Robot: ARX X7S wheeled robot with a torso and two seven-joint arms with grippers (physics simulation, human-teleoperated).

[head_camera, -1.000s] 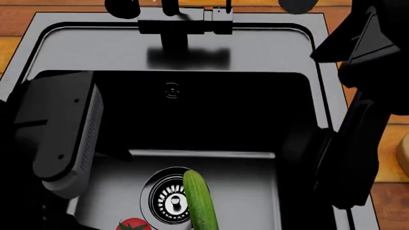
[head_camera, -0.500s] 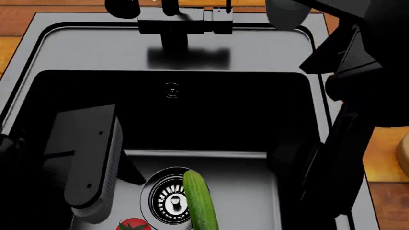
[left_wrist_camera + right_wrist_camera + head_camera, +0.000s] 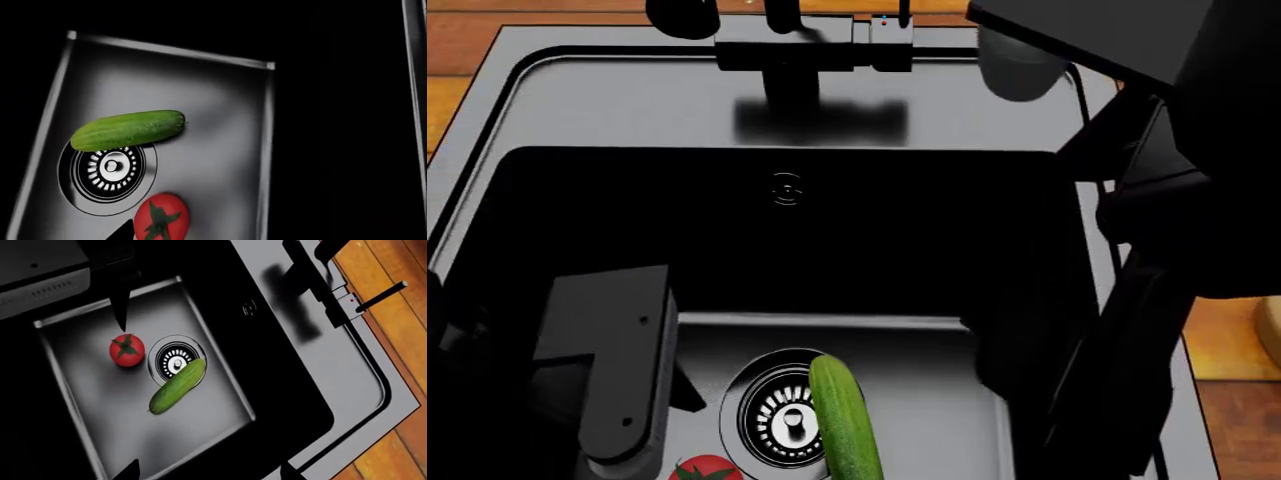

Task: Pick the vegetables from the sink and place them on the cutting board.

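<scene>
The sink [image 3: 601,100] fills the head view. On its floor the dark-green cucumber [image 3: 843,420] lies across the round drain [image 3: 777,425], and the red tomato [image 3: 705,470] sits beside it at the bottom edge. My left gripper [image 3: 213,236] is open, low inside the basin's left side. One dark fingertip [image 3: 123,231] shows next to the tomato [image 3: 161,217], with the cucumber [image 3: 128,130] farther off. My right gripper [image 3: 210,472] is open and empty, high over the sink's right side, above the cucumber [image 3: 177,386] and tomato [image 3: 127,350]. A pale corner of the cutting board [image 3: 1270,340] shows at the far right.
The black faucet [image 3: 807,50] stands on the back rim. The orange-brown plank countertop [image 3: 393,315] surrounds the sink. The basin's dark walls are steep. My right arm [image 3: 1154,280] hangs over the right rim.
My left gripper has moved down and right, deeper into the basin toward the tomato. My right arm has shifted left over the sink's right rim. The vegetables have not moved.
</scene>
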